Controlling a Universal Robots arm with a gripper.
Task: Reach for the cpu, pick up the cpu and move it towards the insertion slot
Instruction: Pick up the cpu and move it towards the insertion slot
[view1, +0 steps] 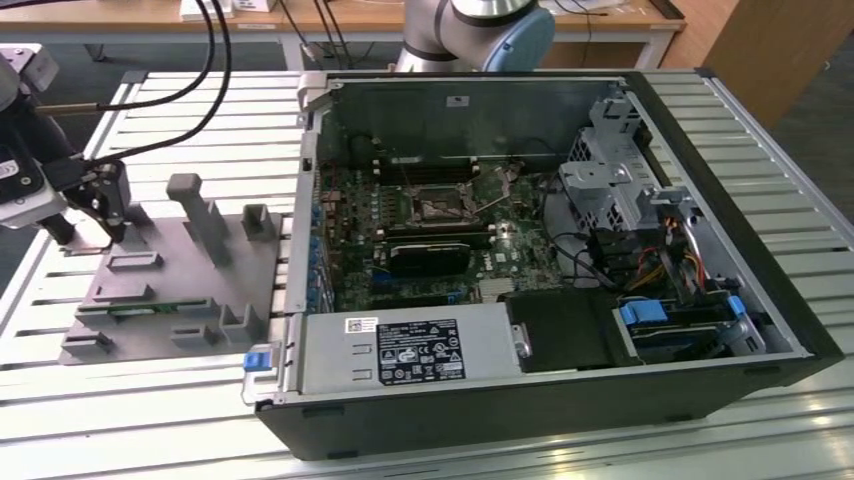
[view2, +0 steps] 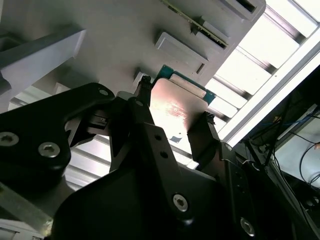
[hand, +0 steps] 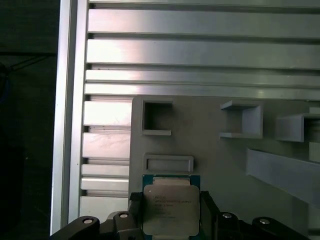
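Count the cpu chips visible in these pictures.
1: the cpu, gripped by the hand at the grey tray, at the exterior view's left. Others may be hidden.

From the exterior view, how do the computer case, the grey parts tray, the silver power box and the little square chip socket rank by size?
Largest to smallest:
1. computer case
2. grey parts tray
3. silver power box
4. chip socket
All sit at roughly similar distance from the camera, so the order seems safe.
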